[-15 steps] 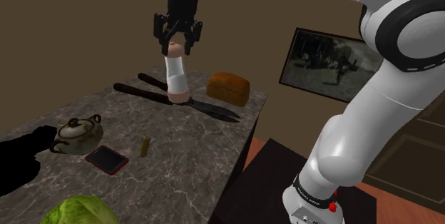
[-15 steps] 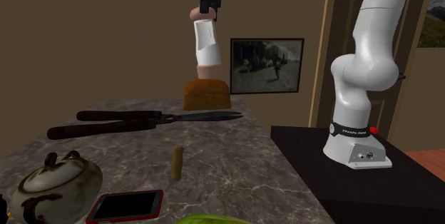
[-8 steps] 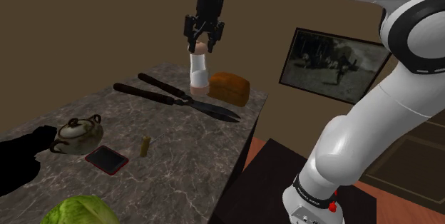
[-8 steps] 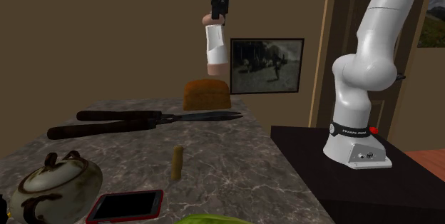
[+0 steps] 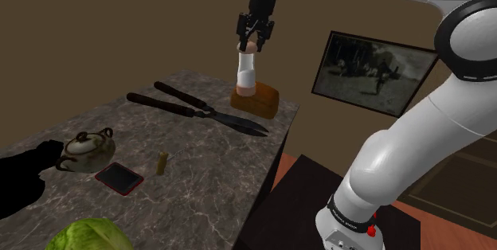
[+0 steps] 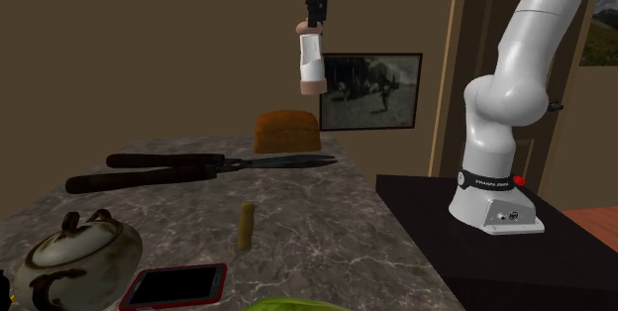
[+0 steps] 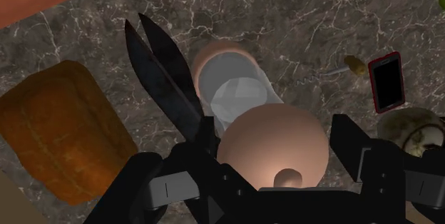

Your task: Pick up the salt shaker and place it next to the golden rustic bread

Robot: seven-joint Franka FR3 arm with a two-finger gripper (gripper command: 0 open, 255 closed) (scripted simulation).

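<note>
The salt shaker (image 5: 247,73) is a white cylinder with pinkish ends, hanging in the air from my gripper (image 5: 252,43), which is shut on its top. It hangs above the table by the shears' blades, to one side of the golden-brown bread loaf (image 5: 256,98) at the table's far end. In the second exterior view the salt shaker (image 6: 312,62) hangs slightly tilted under the gripper (image 6: 313,25), well above the table. In the wrist view the shaker (image 7: 253,124) sits between my fingers (image 7: 349,144), with the bread (image 7: 63,137) off to one side below.
Long black garden shears (image 5: 199,109) lie across the marble table (image 5: 215,169) in front of the bread. Nearer are a small brown cork-like piece (image 5: 161,162), a red-cased phone (image 5: 119,177), a teapot (image 5: 88,149) and a cabbage (image 5: 88,235). A framed picture (image 5: 374,73) leans behind.
My gripper has carried the shaker up and toward the shoulder view's right, from over the shears to near their blades, still to one side of the bread loaf.
</note>
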